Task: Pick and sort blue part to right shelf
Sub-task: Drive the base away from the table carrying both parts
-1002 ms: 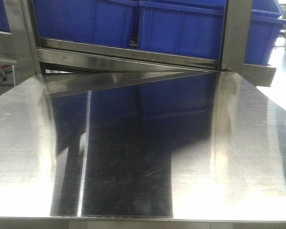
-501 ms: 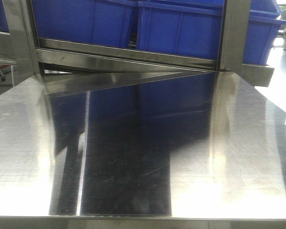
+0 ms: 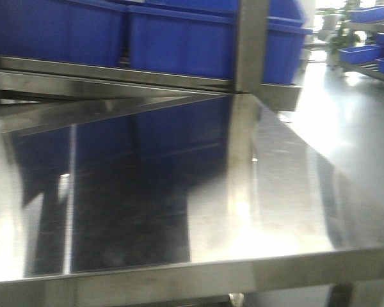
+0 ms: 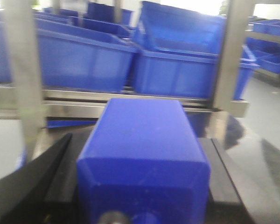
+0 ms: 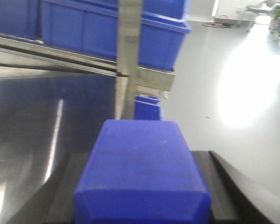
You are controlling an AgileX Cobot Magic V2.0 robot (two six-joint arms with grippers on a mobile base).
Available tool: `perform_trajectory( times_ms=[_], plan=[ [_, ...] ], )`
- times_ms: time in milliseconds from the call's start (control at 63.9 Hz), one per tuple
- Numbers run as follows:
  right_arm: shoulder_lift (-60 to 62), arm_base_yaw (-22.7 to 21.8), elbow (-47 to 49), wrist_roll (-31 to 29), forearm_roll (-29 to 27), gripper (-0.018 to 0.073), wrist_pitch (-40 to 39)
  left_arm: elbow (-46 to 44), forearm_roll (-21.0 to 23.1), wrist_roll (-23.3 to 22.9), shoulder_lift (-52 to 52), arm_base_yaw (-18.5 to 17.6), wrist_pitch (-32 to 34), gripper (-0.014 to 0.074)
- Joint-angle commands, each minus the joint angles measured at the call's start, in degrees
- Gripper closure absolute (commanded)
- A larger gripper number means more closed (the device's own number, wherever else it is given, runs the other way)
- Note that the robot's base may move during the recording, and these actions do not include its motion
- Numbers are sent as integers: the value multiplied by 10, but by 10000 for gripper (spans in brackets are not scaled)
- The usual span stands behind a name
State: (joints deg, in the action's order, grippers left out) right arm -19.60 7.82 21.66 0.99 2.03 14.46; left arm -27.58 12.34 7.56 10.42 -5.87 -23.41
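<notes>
In the left wrist view a solid-blue part (image 4: 142,163) fills the space between the black fingers (image 4: 60,158) of my left gripper (image 4: 140,140), which is shut on it. In the right wrist view my right gripper (image 5: 139,154) is likewise shut on a blue part (image 5: 140,177). Each part's top shows. A steel-framed shelf (image 3: 249,45) with blue bins (image 3: 179,38) stands behind the shiny table (image 3: 275,192). Whether it is the right shelf I cannot tell. Neither gripper appears in the front view.
A farther rack with blue bins (image 3: 371,54) stands at the far right across a bright floor (image 3: 352,128). The table's front edge (image 3: 179,275) and right edge are near. A steel post (image 4: 233,51) and bins (image 4: 177,70) lie ahead of the left gripper.
The front view has swung right: the rack post and bins have slid left in the frame. The table's right edge, the floor and the far rack have come into view.
</notes>
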Motion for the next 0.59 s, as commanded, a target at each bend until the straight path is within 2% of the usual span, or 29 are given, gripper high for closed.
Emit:
perform_trajectory(
  times_ms=[0, 579],
  plan=[
    [-4, -2, 16, -3, 6, 146, -53, -16, 10, 0, 7, 2, 47, 191],
    [-4, -2, 16, -3, 6, 146, -53, -16, 10, 0, 7, 2, 47, 191]
  ],
)
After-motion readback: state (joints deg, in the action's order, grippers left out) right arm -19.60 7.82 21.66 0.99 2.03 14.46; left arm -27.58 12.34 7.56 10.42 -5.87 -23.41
